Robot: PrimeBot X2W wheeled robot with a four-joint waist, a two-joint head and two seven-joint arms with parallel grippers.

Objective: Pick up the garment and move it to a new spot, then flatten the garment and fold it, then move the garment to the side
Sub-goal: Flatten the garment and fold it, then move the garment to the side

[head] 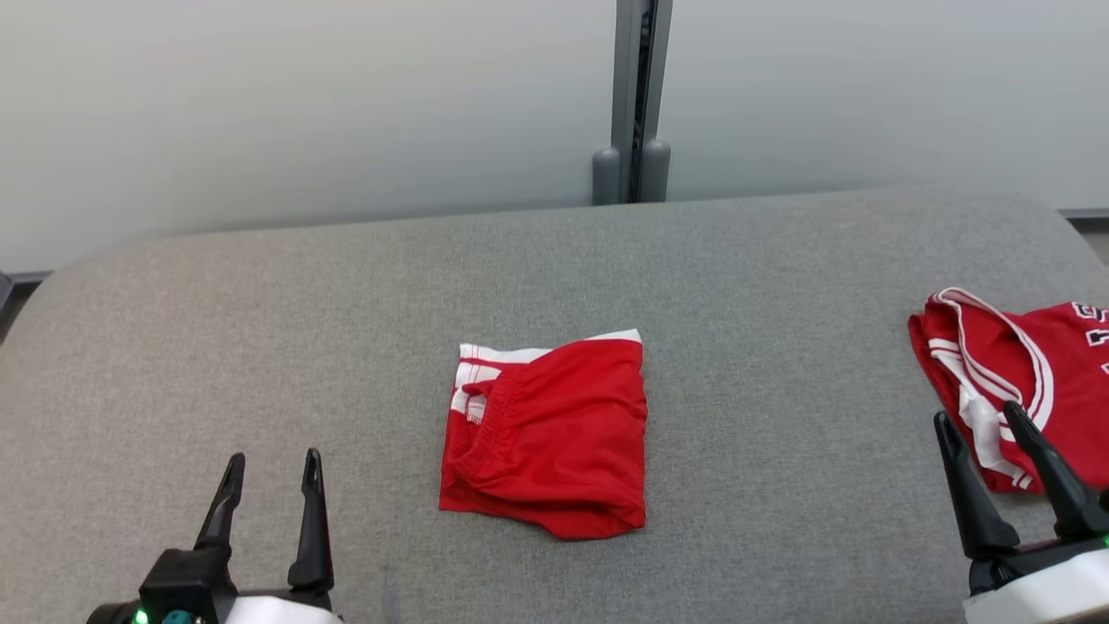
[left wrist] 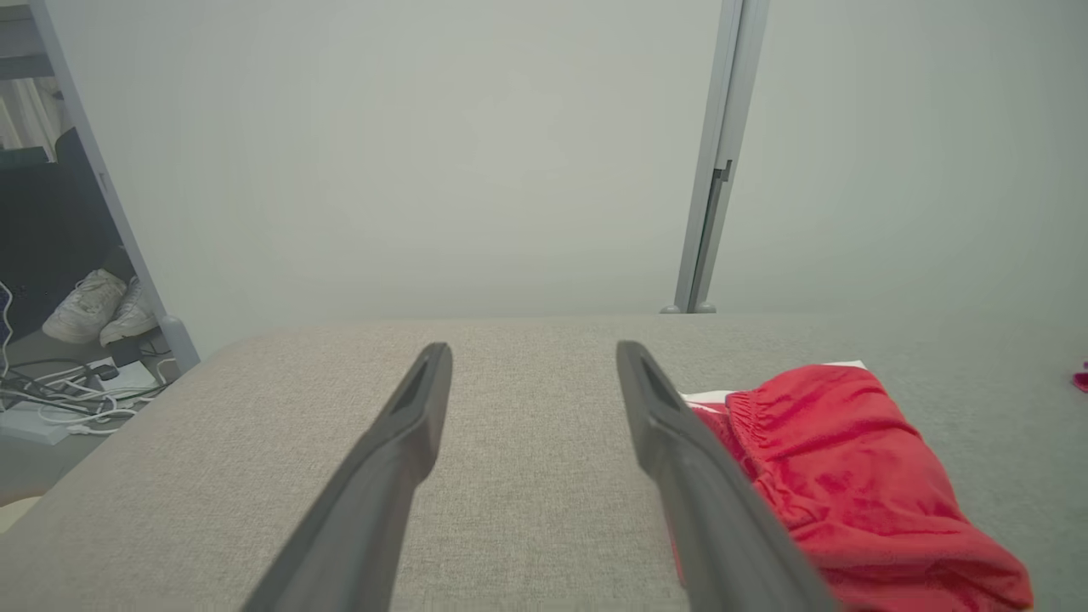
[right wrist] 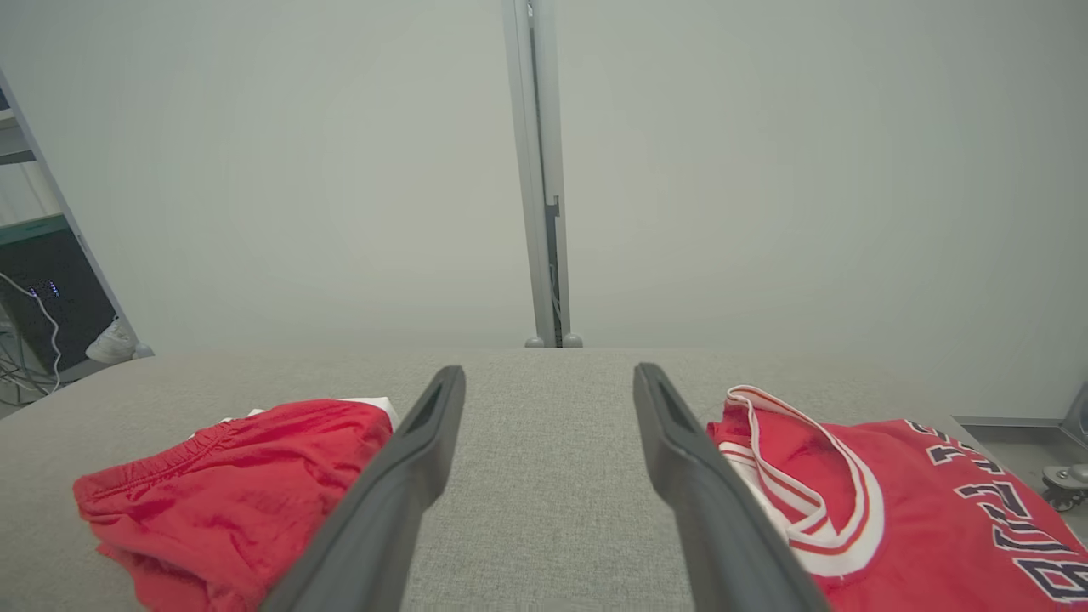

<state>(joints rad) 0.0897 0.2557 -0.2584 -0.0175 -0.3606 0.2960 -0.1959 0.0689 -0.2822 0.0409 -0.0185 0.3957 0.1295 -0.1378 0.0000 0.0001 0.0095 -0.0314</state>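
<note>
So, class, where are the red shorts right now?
In the head view the red shorts lie at the middle of the grey table, between the left hand and the red jersey.

Worktop is a grey fabric-covered pad with rounded corners. Past the far edge, straight ahead of the left fingers, there's a plain pale wall with a grey metal post running up it. A red jersey with white trim and dark lettering lies crumpled just right of the right fingers. Way off left of the left fingers, down on the floor: white sneakers and what looks like tangled cables, pretty dim there.
</note>
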